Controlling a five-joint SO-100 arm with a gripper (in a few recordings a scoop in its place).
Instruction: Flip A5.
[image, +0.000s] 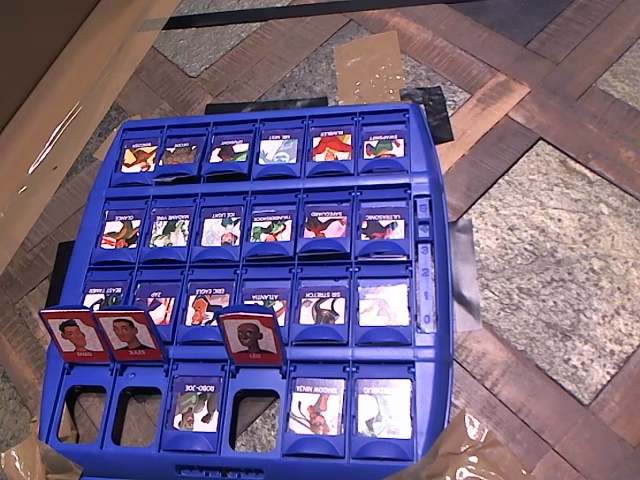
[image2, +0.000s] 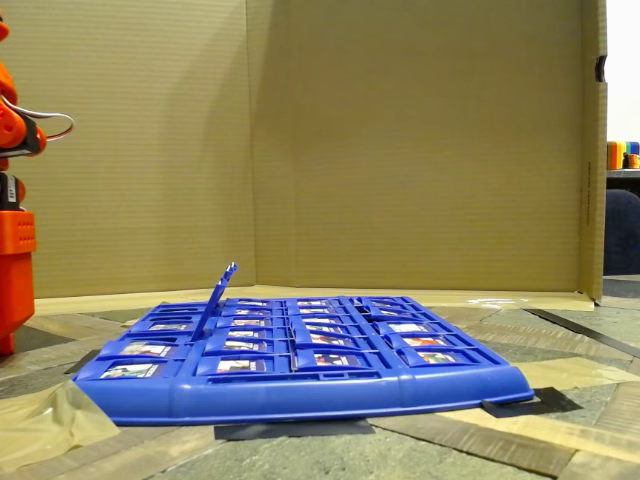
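We cannot tell how the fingers stand, or whether they hold anything. In the fixed view an orange arm (image2: 12, 250) stands at the left edge of the frame, beside the board and apart from it.

The A5 tile (image: 316, 405) lies flat in the bottom row of the blue game board (image: 268, 182) in the overhead view, second place from the right. Its blue-framed cartoon side faces up, a pale picture with a reddish figure. Just to its right lies a very pale tile (image: 384, 407), and to its left is an empty slot (image: 254, 420).

Three red tiles stand upright along the upper side of this bottom row. Two, with black-haired men (image: 75, 335) (image: 128, 335), are at the lower left of the frame, touching side by side. The third red tile (image: 250, 336) stands alone above the empty slot. The tiles in the three rows above lie flat, showing blue-framed cartoons.

In the fixed view the board (image2: 300, 390) lies low on the surface (image2: 560, 440), and we see the raised tiles edge-on as one tilted blue flap (image2: 217, 295) near the left side of the board. Black tape (image2: 520, 405) lies at its right corner, and brown paper (image2: 45, 425) at its left corner. A cardboard wall (image2: 400, 150) stands behind the board.
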